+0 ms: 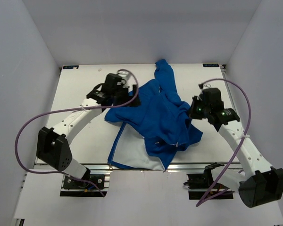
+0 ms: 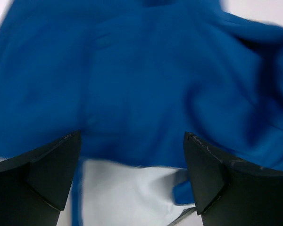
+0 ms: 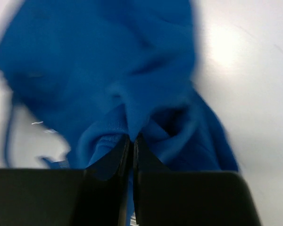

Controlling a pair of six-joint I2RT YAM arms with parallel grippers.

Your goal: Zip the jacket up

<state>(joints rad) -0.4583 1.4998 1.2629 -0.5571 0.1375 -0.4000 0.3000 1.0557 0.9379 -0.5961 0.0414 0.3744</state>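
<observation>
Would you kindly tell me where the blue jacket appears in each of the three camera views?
Top external: the jacket lies crumpled at the picture's centre.
Left wrist: it fills the upper frame, beyond the open left gripper.
Right wrist: upper left and centre, with a fold pinched in the shut right gripper.
Shared landmark: the white table, bare beside the fabric in every view.
</observation>
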